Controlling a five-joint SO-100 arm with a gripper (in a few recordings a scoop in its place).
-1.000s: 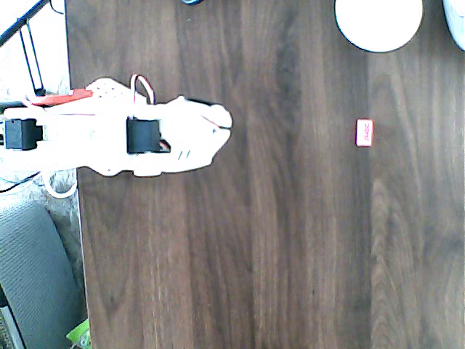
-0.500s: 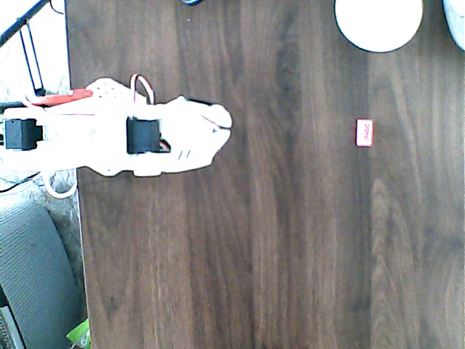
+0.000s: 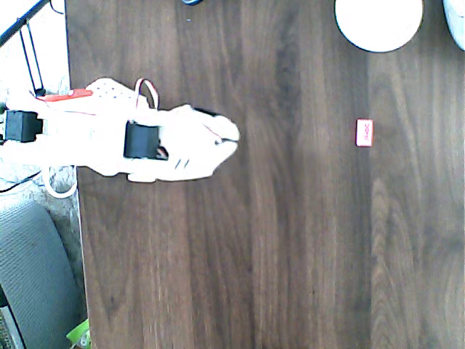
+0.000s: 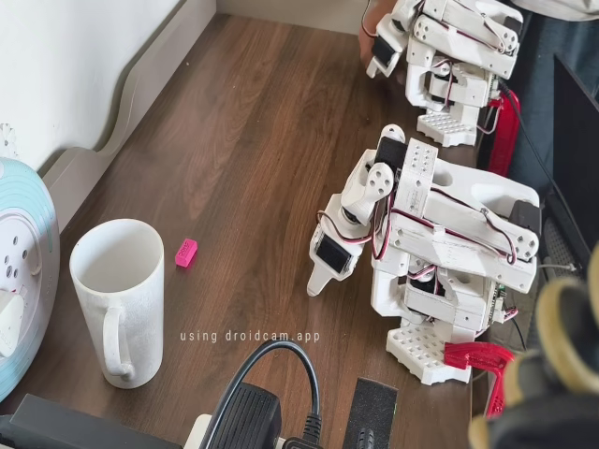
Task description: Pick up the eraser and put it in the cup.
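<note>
Eraser (image 3: 364,133) lies flat on the bare wood surface (image 3: 290,240), right of centre in the overhead view, well apart from the arm (image 3: 131,142) folded at the left edge and near, not touching, the cup (image 3: 378,22) at the top right. In the fixed view the eraser (image 4: 186,253) sits just right of the upright cup (image 4: 117,299), mouth up to receive it. End effector (image 4: 321,281) points down at the surface, holding nothing; open or closed, I cannot tell, and the reach seems barely begun.
</note>
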